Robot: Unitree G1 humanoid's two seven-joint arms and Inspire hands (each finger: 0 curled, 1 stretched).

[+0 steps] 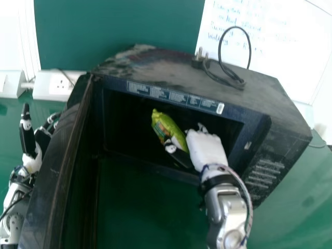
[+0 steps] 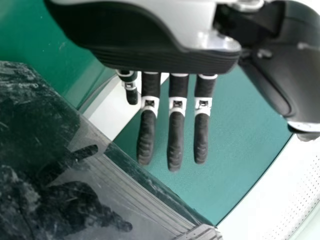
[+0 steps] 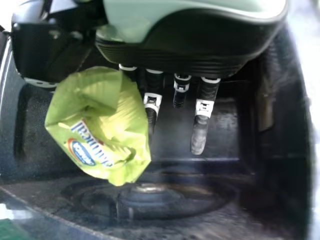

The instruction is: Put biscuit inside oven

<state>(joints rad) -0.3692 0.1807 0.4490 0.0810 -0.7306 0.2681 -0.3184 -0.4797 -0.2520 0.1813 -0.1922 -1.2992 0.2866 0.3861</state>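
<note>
I'm seeing my left hand [image 1: 33, 162] hovering, fingers straight, beside the swung-open door [image 1: 58, 168]. Further right, the biscuit packet [image 1: 166, 127] is sitting within the oven's [image 1: 171, 70] mouth, above the cavity floor [image 3: 200, 200]. It's looking light, soft-wrapped and slippery, probably brittle inside (crumbs would be on me), so I'm favouring a gentle hold around its middle. My right hand [image 1: 206, 150] is grasping it between thumb and fingers.
</note>
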